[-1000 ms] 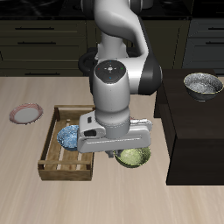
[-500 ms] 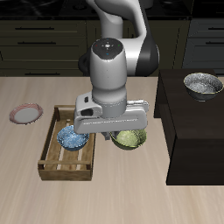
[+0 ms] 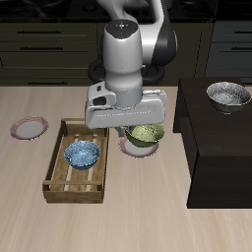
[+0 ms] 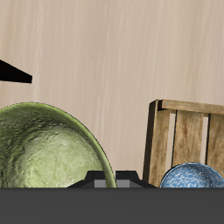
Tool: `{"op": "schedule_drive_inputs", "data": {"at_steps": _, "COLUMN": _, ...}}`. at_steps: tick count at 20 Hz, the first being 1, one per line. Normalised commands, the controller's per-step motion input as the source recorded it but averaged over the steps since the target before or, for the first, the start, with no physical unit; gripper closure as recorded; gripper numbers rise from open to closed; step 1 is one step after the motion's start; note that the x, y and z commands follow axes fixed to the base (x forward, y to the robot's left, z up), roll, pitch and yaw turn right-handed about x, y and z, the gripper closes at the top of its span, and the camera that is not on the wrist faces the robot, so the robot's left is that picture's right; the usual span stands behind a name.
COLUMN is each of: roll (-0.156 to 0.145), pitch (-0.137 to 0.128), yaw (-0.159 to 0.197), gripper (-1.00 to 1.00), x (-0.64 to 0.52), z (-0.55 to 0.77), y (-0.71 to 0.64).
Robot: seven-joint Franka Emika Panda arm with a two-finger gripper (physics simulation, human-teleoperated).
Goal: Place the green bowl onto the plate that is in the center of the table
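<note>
Over center plate (image 3: 127, 148), claw (image 3: 138, 126) pinching 1 green bowl (image 3: 146, 135), 3 bowls, 2 plates total

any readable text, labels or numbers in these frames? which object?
None. No words, labels, brands or numbers are readable in either view.
Green bowl: mottled glaze only.
Plate under it: plain pink-red rim.
Blue bowl in the crate: pattern only, no lettering.
Gripper: no markings legible.
</note>
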Motion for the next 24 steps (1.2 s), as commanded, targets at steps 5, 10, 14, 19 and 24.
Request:
{"op": "schedule_drive_inputs", "data": {"at_steps": 5, "roll": -0.016, "pitch": -0.042, "yaw": 0.000, "gripper": 1.00, "x": -0.34, "z": 0.10, "y": -0.16}}
{"op": "schedule_drive_inputs", "data": {"at_steps": 10, "roll": -0.023, "pitch": -0.040, "yaw": -0.005, "gripper": 1.00, "x": -0.35, "z": 0.22, "y": -0.10}}
{"op": "schedule_drive_inputs", "data": {"at_steps": 14, "roll": 0.001, "pitch": -0.036, "yaw": 0.024, "gripper": 1.00, "x": -0.26, "z": 0.15, "y": 0.01}}
{"op": "schedule_drive_inputs", "data": {"at_steps": 19, "roll": 0.005, "pitch": -0.016, "yaw": 0.009, "gripper": 1.00, "x": -0.28, "z": 0.03, "y": -0.01}}
{"op": "schedule_drive_inputs", "data": {"at_steps": 24, "roll": -0.005, "pitch": -0.002, "yaw": -0.005, "gripper": 1.00, "x": -0.21, "z": -0.14, "y": -0.10}}
